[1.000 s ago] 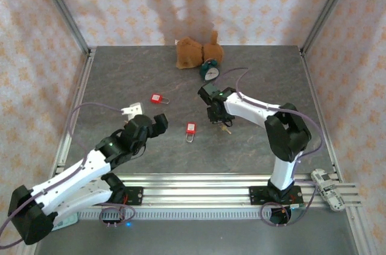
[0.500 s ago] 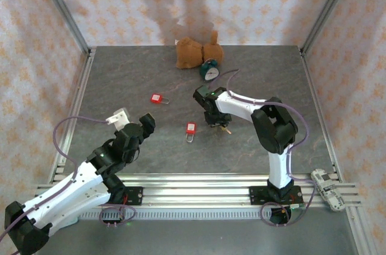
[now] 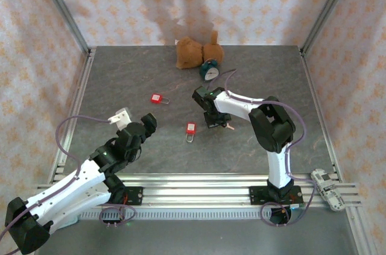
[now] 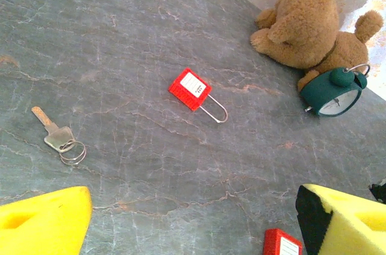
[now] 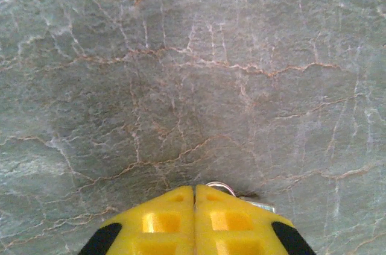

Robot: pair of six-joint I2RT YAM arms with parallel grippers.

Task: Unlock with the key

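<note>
Over the last second the right gripper has settled lower over the table and its yellow fingers have come together, seam to seam. Just past it, right of the seam in the wrist view, the key shows as a ring and a scrap of metal. Whether it is pinched, and how its long axis runs, cannot be told. The right arm is on it. The left gripper, gaping and empty, sits well apart. A red padlock lies near.
</note>
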